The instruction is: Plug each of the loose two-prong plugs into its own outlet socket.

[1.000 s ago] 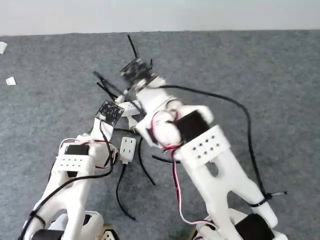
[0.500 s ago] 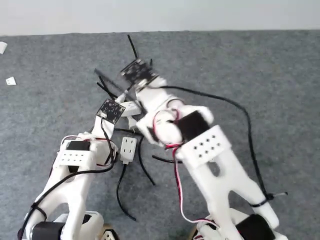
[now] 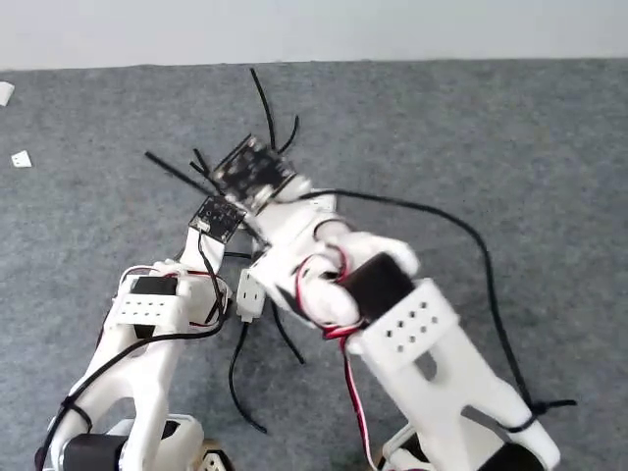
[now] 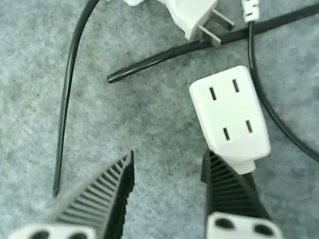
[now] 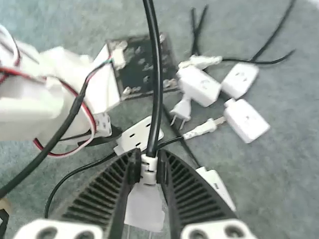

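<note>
My right gripper (image 5: 148, 154) is shut on a white two-prong plug (image 5: 145, 196), and the plug's black cable (image 5: 153, 74) runs straight up out of the fingers. Below it on the grey carpet lie a white outlet socket (image 5: 139, 134), two loose plugs (image 5: 181, 112) (image 5: 202, 129) and more white sockets (image 5: 199, 84) (image 5: 246, 119). My left gripper (image 4: 168, 159) is open just above the carpet. One of its fingers (image 4: 224, 184) touches the end of a white two-outlet socket (image 4: 230, 117). A loose white plug (image 4: 197, 15) lies beyond it across a black cable.
From above, the right arm (image 3: 392, 324) reaches in close to the left arm (image 3: 147, 324), and the white socket (image 3: 250, 291) lies between them. Black cable ends (image 3: 260, 98) fan out on the carpet. White scraps (image 3: 20, 158) lie at the far left.
The right arm has drawn back and swung left, its wrist now close beside the left arm's wrist. The black cables near it shifted too. The left arm has hardly moved.
</note>
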You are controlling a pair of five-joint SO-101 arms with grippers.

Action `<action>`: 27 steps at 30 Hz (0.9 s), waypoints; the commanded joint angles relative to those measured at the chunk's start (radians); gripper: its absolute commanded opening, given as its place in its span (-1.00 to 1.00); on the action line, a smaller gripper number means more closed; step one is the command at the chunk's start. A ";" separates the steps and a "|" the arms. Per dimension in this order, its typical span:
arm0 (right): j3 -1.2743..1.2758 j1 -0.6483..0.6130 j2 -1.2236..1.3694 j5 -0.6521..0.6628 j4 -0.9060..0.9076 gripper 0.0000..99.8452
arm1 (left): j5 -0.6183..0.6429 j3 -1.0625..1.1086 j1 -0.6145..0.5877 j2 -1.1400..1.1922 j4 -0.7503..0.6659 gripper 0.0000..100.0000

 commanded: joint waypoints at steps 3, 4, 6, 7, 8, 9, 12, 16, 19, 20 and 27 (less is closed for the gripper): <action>0.058 -0.016 -0.033 -0.017 -0.087 -0.98 | -0.006 -0.054 0.006 0.000 -0.002 -0.59; 0.064 -0.016 -0.033 -0.017 -0.088 -0.98 | -0.006 -0.054 0.006 0.000 -0.002 -0.59; 0.078 -0.015 -0.033 -0.017 -0.111 -0.98 | -0.008 -0.054 0.006 0.000 -0.002 -0.59; 0.087 -0.015 -0.033 -0.017 -0.120 -0.98 | -0.008 -0.054 0.006 -0.002 -0.002 -0.59; 0.098 -0.013 -0.033 -0.017 -0.134 -0.98 | -0.008 -0.053 0.006 -0.003 -0.002 -0.59; 0.117 -0.015 -0.033 -0.017 -0.154 -0.98 | -0.008 -0.051 0.006 -0.006 -0.002 -0.59; 0.163 -0.015 -0.033 -0.017 -0.225 -0.98 | -0.008 -0.050 0.006 -0.008 -0.002 -0.59; 0.199 -0.015 -0.033 -0.017 -0.291 -0.98 | -0.008 -0.048 0.006 -0.008 -0.002 -0.59; 0.209 -0.013 -0.031 -0.011 -0.320 -0.98 | -0.009 -0.048 0.006 -0.008 0.002 -0.59; 0.209 -0.013 -0.031 -0.011 -0.323 -0.98 | -0.011 -0.048 0.006 -0.008 0.002 -0.59; 0.212 -0.008 0.002 -0.009 -0.366 -0.98 | -0.011 -0.047 0.006 -0.009 0.003 -0.59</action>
